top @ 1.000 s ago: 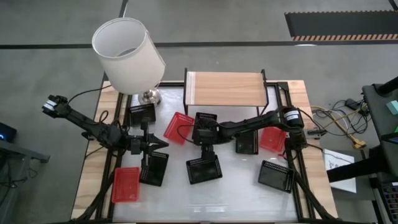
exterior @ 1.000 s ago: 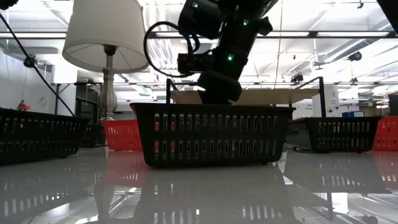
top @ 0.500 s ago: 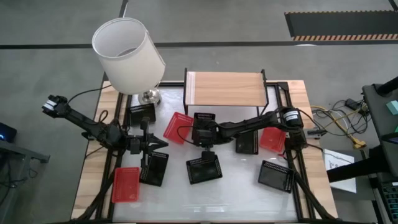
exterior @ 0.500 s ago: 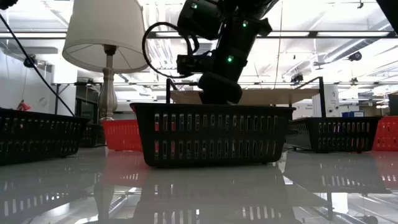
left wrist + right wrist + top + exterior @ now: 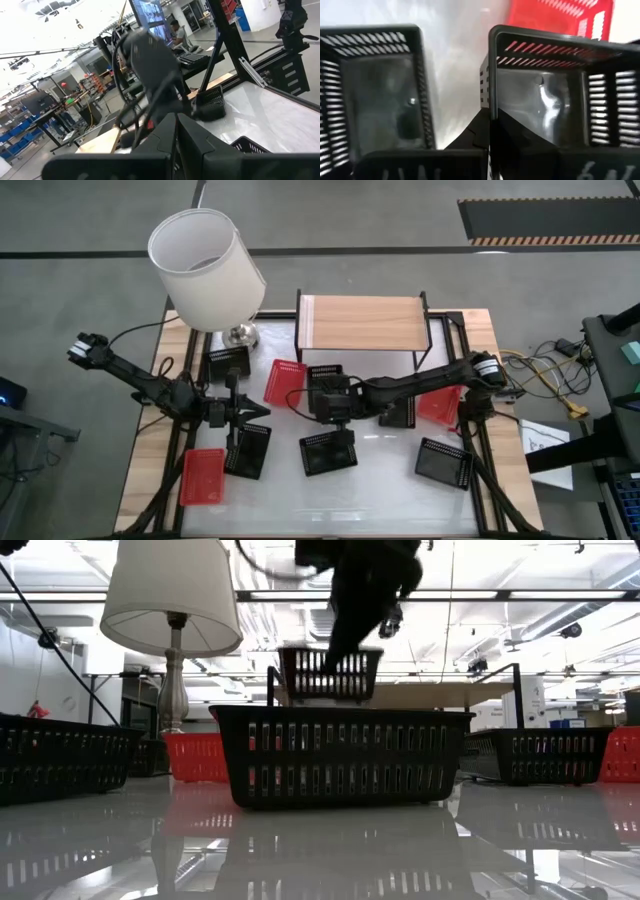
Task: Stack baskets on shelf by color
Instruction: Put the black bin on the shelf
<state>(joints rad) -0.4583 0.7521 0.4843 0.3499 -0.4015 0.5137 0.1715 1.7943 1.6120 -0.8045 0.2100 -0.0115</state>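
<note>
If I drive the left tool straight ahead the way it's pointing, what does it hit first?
Probably the right arm's tool, holding a black perforated plastic basket aloft across from the left tool. Height is unclear, so it may pass underneath.

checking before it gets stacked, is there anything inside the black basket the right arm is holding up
Nothing shows inside. The right gripper pinches one wall of the lifted black basket, and the right wrist view shows a bare, shiny floor. The near edge of that floor is hidden behind the gripper body.
</note>
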